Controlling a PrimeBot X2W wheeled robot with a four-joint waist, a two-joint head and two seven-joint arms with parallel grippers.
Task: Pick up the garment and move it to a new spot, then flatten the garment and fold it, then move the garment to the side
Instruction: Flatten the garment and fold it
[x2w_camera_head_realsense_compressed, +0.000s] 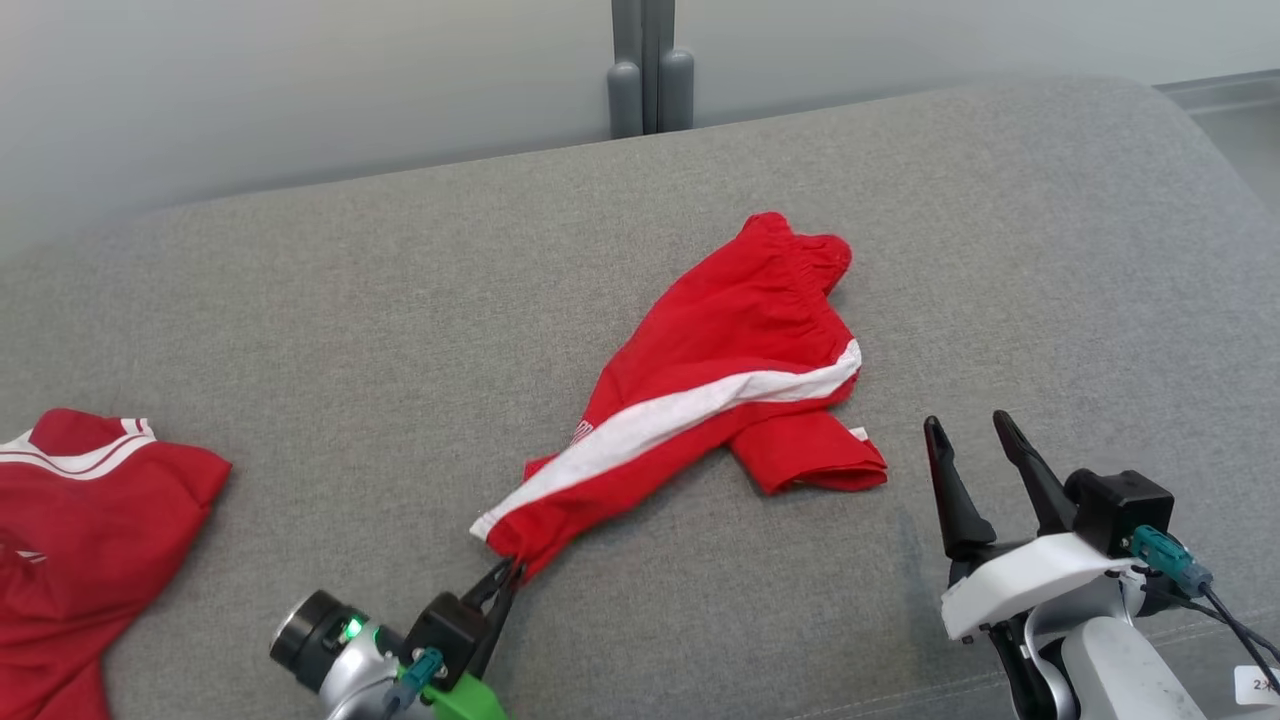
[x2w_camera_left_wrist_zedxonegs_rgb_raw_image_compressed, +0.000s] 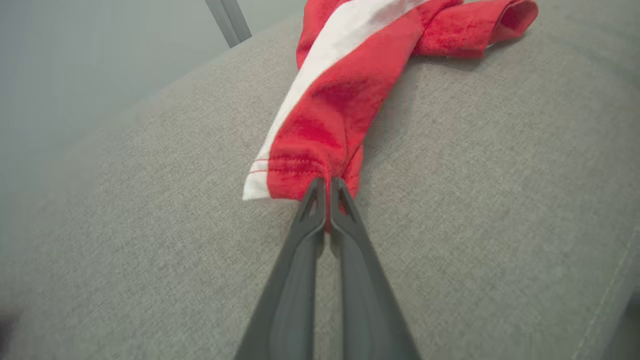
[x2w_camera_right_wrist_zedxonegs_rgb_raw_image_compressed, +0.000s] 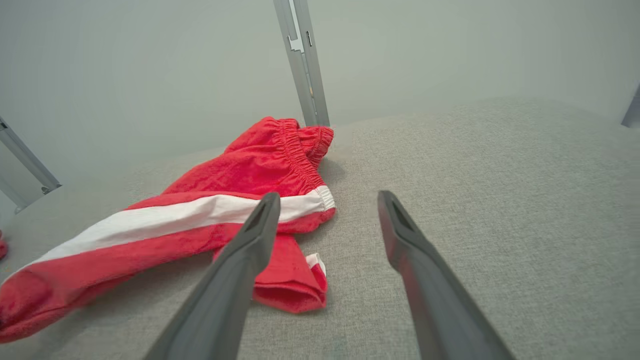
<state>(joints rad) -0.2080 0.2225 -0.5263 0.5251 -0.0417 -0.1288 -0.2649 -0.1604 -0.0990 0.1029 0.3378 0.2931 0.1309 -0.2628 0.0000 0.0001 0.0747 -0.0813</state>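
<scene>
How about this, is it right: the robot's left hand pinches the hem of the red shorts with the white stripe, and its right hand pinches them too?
Not quite. The left hand does pinch the hem of the red shorts, but the right hand is open and holds nothing, off to their side; the head view shows it.

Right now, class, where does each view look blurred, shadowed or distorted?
Head view: even, glare-free light on the striped red cloth. Left wrist view: left gripper sharp, left edge blurred, soft shadow beside the cloth. Right wrist view: wide-angle stretches the right gripper; wall hazy.
</scene>
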